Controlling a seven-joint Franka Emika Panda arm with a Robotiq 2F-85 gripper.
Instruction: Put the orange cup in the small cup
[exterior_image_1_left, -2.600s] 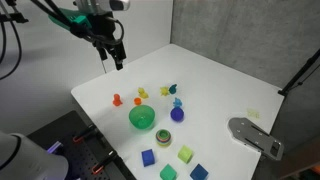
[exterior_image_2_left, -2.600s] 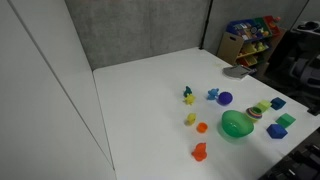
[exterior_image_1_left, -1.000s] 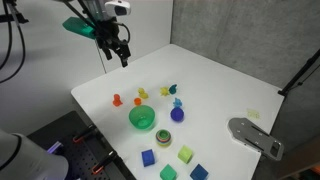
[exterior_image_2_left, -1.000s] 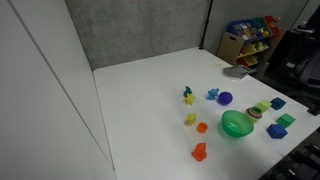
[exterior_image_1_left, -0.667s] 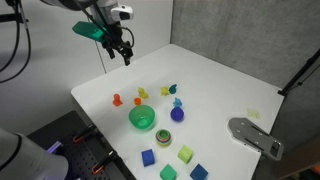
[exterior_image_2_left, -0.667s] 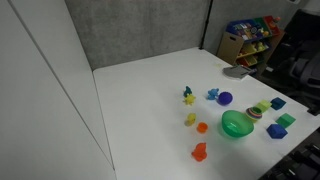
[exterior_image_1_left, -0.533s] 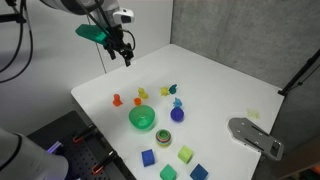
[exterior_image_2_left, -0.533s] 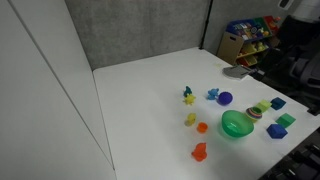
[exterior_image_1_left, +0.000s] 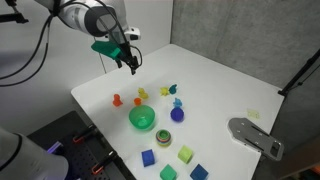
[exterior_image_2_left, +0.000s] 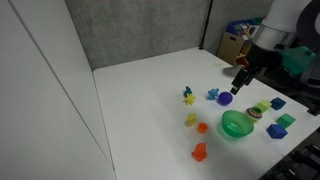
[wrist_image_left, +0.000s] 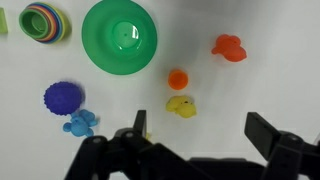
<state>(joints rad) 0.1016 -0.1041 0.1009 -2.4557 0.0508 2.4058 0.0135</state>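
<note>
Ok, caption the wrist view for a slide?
Open gripper over the table; orange cup sits clear of the green bowl, beside a yellow toy.

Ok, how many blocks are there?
4, clustered past the green bowl: a blue block, a lime block beside it, a green block and a second blue block in front. None seems hidden.

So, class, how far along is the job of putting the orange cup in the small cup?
Done: nothing yet. The orange cup sits on the table, apart from the small cup. In hand: the hand hangs open and empty above the table. Left: grasping the cup, carrying it over, dropping it in.
</note>
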